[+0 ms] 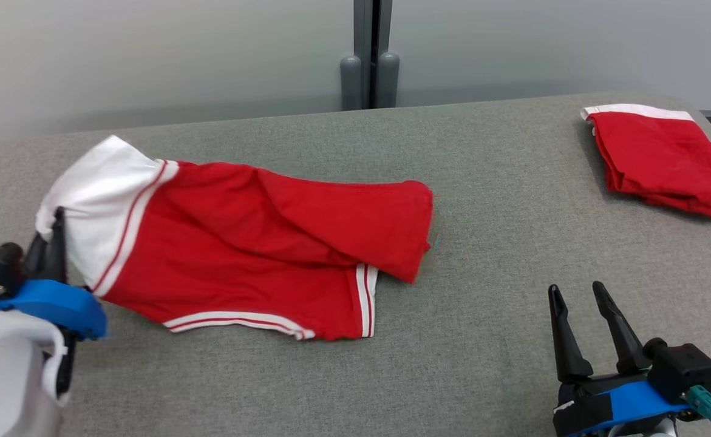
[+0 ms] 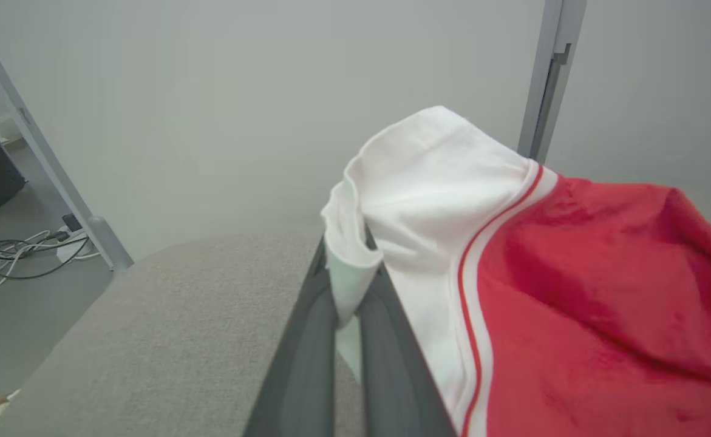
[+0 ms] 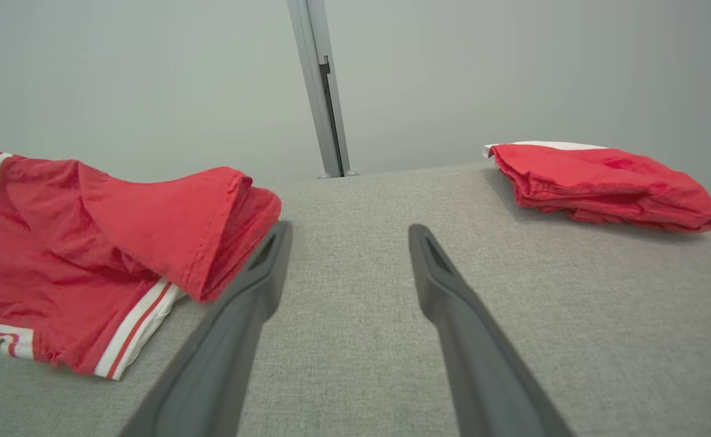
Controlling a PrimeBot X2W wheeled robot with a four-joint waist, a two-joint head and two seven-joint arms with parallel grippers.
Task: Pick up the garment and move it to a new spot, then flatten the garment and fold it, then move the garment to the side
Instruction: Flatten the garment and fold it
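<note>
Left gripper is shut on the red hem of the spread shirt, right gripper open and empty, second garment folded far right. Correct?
Not the red hem: the left gripper is shut on the white sleeve of the red shirt, per the left wrist view. The right gripper is open and empty; the folded garment lies far right.

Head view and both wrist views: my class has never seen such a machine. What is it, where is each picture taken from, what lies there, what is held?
This is a two-armed robot. The head view looks down from its head; each wrist view looks along one gripper's two dark fingers. On the grey fabric surface lie a crumpled red shirt and, far right, a folded red garment. The left gripper is shut on the shirt's white sleeve. The right gripper is open, holding nothing.
</note>
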